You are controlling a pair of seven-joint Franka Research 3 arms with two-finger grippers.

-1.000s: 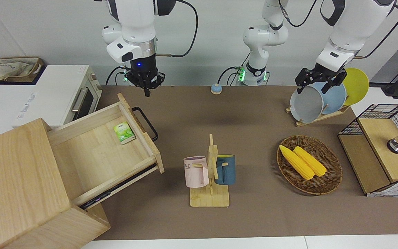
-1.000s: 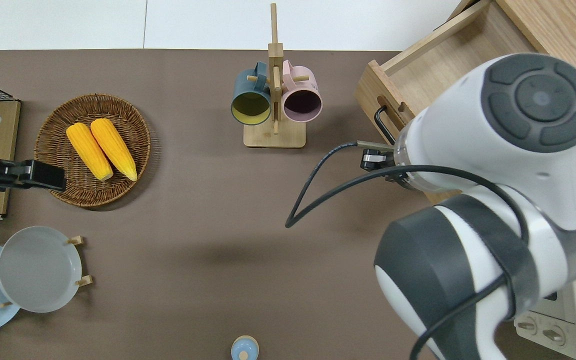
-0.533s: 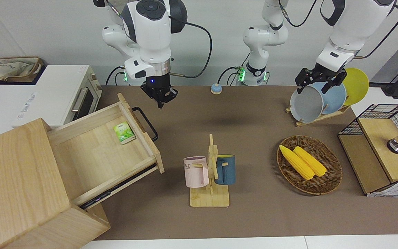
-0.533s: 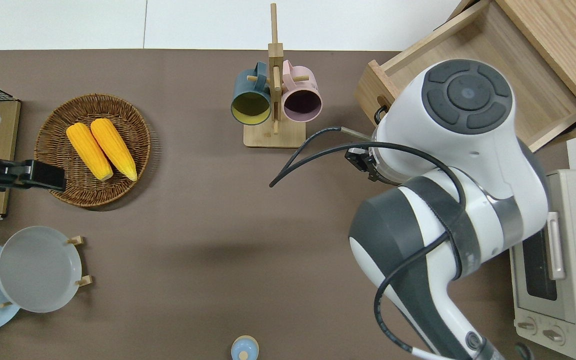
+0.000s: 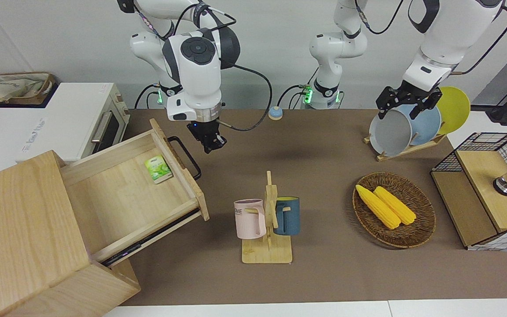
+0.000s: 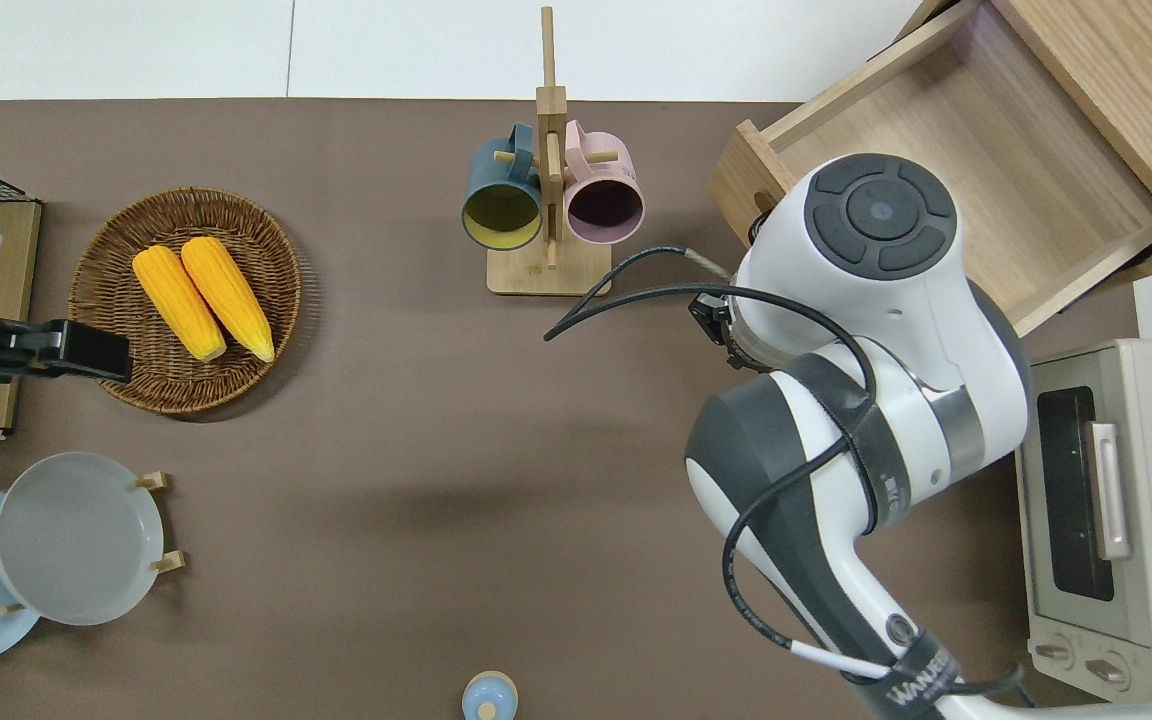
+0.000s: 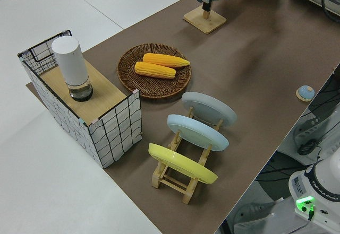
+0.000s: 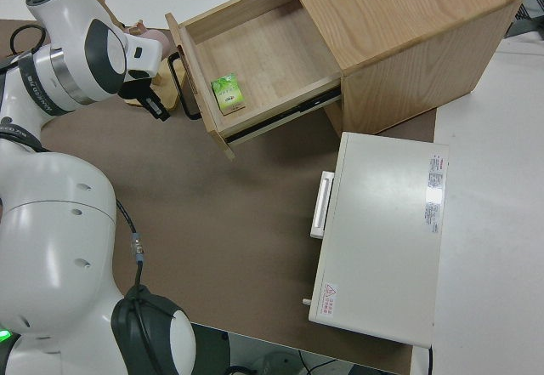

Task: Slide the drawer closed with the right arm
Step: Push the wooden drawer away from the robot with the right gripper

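I see the drawer (image 5: pixel 130 185) pulled well out of the cabinet (image 5: pixel 20 229) at the right arm's end of the table (image 5: pixel 324 145), its handle (image 5: pixel 186 156) facing the table's middle. A small green packet (image 5: pixel 158 169) lies inside it, close to the front panel. My right gripper (image 5: pixel 211 143) hangs just beside the handle, apart from it, at about 3 o'clock of it in the front view; in the right side view the gripper (image 8: pixel 155 103) sits at about 9 o'clock of the handle (image 8: pixel 181 84). Its fingers point down and look pressed together, holding nothing. In the overhead view the right arm (image 6: pixel 866 330) covers the handle and the drawer's (image 6: pixel 966 170) front edge.

The left gripper (image 5: pixel 407 99) is parked; its fingers stand apart.

The oven (image 5: pixel 82 119) stands beside the cabinet, nearer to the robots. The mug stand (image 5: pixel 267 220) with a pink mug (image 5: pixel 249 218) and a blue mug (image 5: pixel 288 215) is near mid-table, at about 4 o'clock of the handle in the front view. The basket (image 5: pixel 420 229) holds two corn cobs (image 5: pixel 385 204).
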